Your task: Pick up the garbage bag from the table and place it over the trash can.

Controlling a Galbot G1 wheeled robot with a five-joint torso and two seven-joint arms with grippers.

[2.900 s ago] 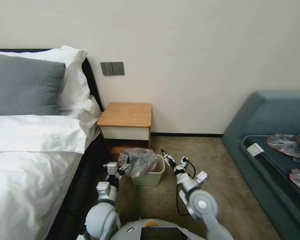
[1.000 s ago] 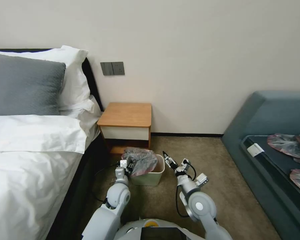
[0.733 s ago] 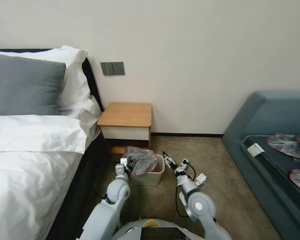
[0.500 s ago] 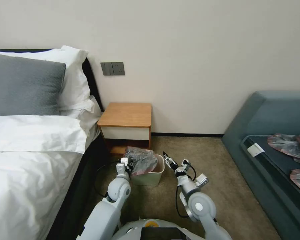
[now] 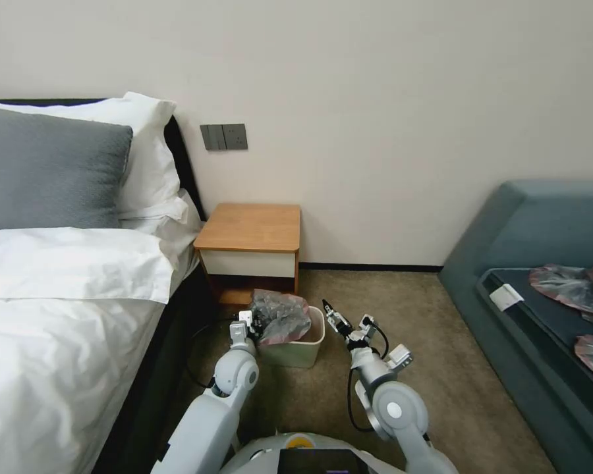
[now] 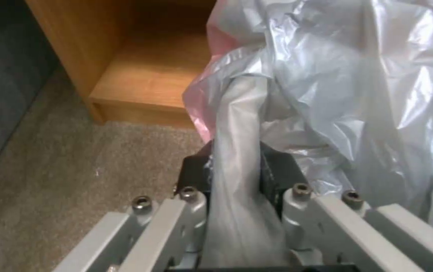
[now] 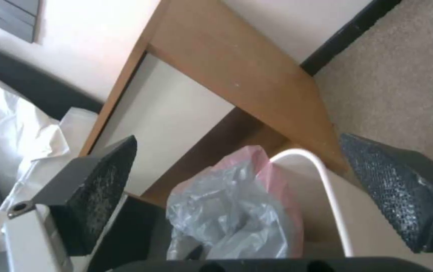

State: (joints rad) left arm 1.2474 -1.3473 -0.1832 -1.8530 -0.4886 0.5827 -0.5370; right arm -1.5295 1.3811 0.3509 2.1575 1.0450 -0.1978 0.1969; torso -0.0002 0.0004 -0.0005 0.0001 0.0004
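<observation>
Black rubber pads [image 6: 276,170] of the left gripper [image 6: 236,170] are clamped on a twisted fold of the garbage bag [image 6: 327,83], the grey film pinched flat between them and running back between the pale metal links of the fingers. Just beyond the pads the film balloons out, wrinkled and translucent, with a pinkish-red tint along one edge.

From across the room, that gripper [image 5: 252,321] sits at the near left rim of the trash can [image 5: 296,352], and the bag [image 5: 280,316] is heaped over the bin's opening, bunched toward the gripper's side. The far right part of the beige rim is bare. The bag is off the table [image 5: 250,227], which stands just behind the bin against the wall, its orange-brown top bare above the white drawer front.

The right gripper [image 5: 333,316] hangs just beside the bin's right rim, apart from the bag. Its two textured dark fingers [image 7: 397,189] are spread wide with nothing between them; past them lie the bag [image 7: 236,211], the white curve of the bin's rim [image 7: 322,177] and the table's side panel [image 7: 236,68].

A bed with white linen [image 5: 59,276] lies out beyond the left gripper, a blue-grey sofa [image 5: 540,276] beyond the right one, with flatter grey-pink bags [image 5: 566,283] on its seat.
</observation>
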